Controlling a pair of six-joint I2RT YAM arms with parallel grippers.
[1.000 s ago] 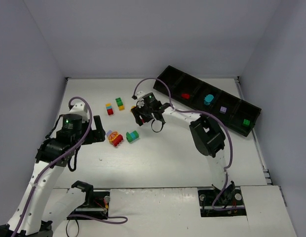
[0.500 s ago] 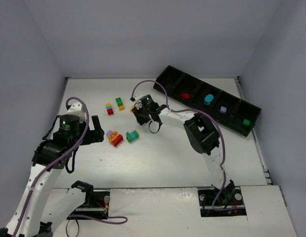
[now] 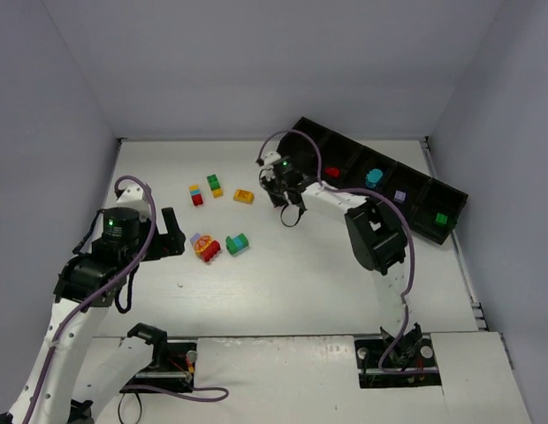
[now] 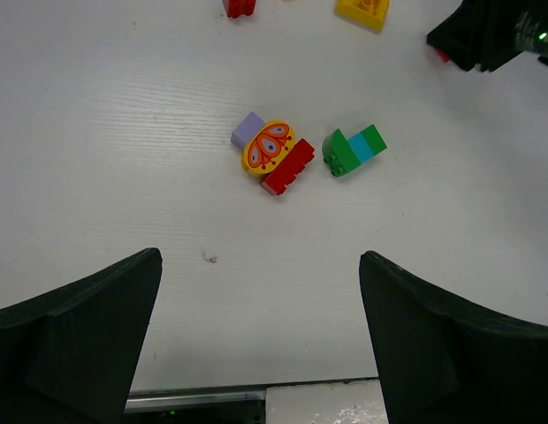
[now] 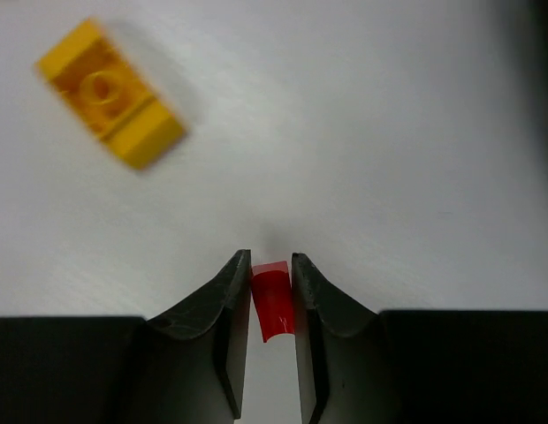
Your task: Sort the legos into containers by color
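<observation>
My right gripper point(image 5: 271, 260) is shut on a small red lego point(image 5: 274, 305), held above the table just left of the containers point(image 3: 302, 134), a long black tray. From above, the right gripper point(image 3: 278, 184) hides that brick. A yellow lego point(image 3: 244, 196) lies to its left and shows again as the yellow lego point(image 5: 110, 93) in the right wrist view. My left gripper point(image 4: 259, 256) is open and empty, hanging short of a purple, yellow and red cluster point(image 4: 270, 150) and a green-teal lego point(image 4: 353, 148).
Two small multicolour stacks point(image 3: 196, 194) point(image 3: 215, 185) stand farther back on the left. In the tray's compartments lie a red brick point(image 3: 332, 171), a teal brick point(image 3: 373, 178), a purple brick point(image 3: 399, 196) and a green brick point(image 3: 441, 218). Walls enclose the table.
The right gripper has shut on the red lego and moved right toward the tray, uncovering the yellow lego. The left arm has shifted only slightly.
</observation>
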